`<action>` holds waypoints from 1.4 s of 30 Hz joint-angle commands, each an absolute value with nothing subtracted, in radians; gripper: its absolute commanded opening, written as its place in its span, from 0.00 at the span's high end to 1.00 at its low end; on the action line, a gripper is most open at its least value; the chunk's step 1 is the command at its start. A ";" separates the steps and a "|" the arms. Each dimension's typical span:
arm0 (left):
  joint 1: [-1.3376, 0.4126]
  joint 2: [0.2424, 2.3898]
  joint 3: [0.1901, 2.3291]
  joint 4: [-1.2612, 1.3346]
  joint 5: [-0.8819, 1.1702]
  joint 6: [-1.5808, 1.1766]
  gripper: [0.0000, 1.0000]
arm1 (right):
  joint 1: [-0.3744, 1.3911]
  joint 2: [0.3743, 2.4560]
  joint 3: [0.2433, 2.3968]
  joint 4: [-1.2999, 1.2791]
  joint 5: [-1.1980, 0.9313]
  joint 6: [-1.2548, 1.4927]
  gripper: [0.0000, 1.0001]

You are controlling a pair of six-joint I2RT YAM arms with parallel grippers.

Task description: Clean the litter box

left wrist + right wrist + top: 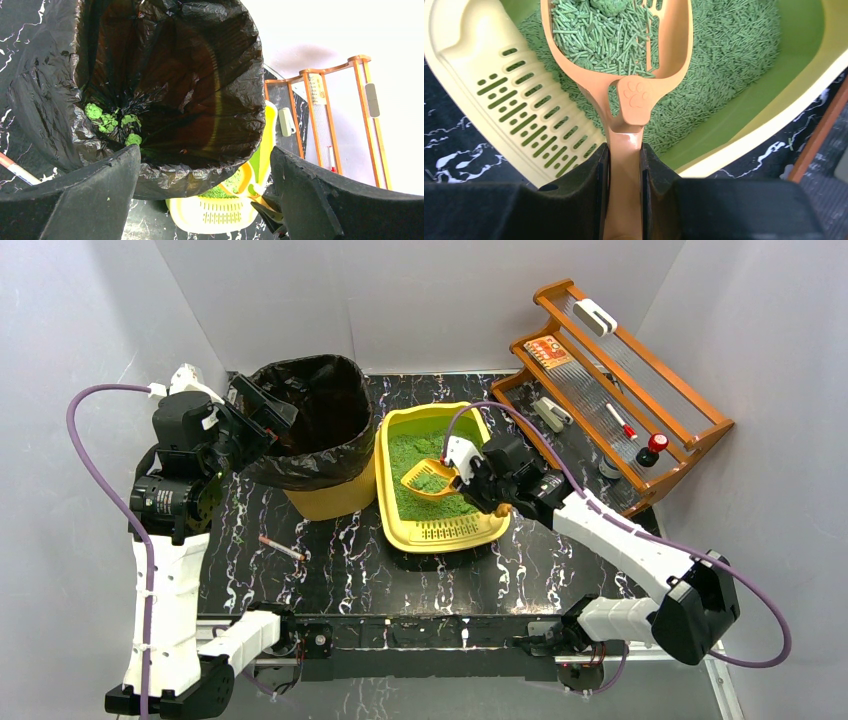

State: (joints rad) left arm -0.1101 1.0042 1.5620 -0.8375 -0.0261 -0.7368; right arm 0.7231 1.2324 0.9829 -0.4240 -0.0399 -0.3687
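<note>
- Litter box (450, 531) sits flat near the middle of the black marbled table (560, 560), its grate (531, 125) at the end nearest the arm bases.
- Green pellet litter (420, 445) fills the rest of the litter box, away from the grate.
- Orange scoop (634, 97) is inside the litter box, bowl over the litter. The bowl carries a load of pellets with a green lump (609, 5) at its far end.
- Right gripper (624, 155) is clamped on the scoop's handle, one finger on each side. It reaches in over the right rim of the litter box.
- Yellow bin (325, 502) with a black bag (200, 75) stands just left of the litter box; cannot tell whether they touch.
- Green clumps (112, 122) lie at the bottom of the bag.
- Left gripper (202, 165) hangs over the bin's rim on the side far from the litter box, jaws spread wide, holding nothing.
- A pen (282, 548) lies on the table left of the litter box, in front of the bin.
- Wooden rack (620, 390) stands right of the litter box, with small items on its shelves.
</note>
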 commanded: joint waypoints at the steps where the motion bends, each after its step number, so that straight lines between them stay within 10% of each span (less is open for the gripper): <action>1: -0.114 0.989 1.559 -0.825 -0.021 -0.733 0.02 | 0.709 1.205 1.021 -0.394 -0.107 -0.282 1.00; 42: -0.114 1.002 1.574 -0.824 -0.015 -0.732 0.02 | 0.634 1.062 0.804 0.106 -0.139 -0.139 1.00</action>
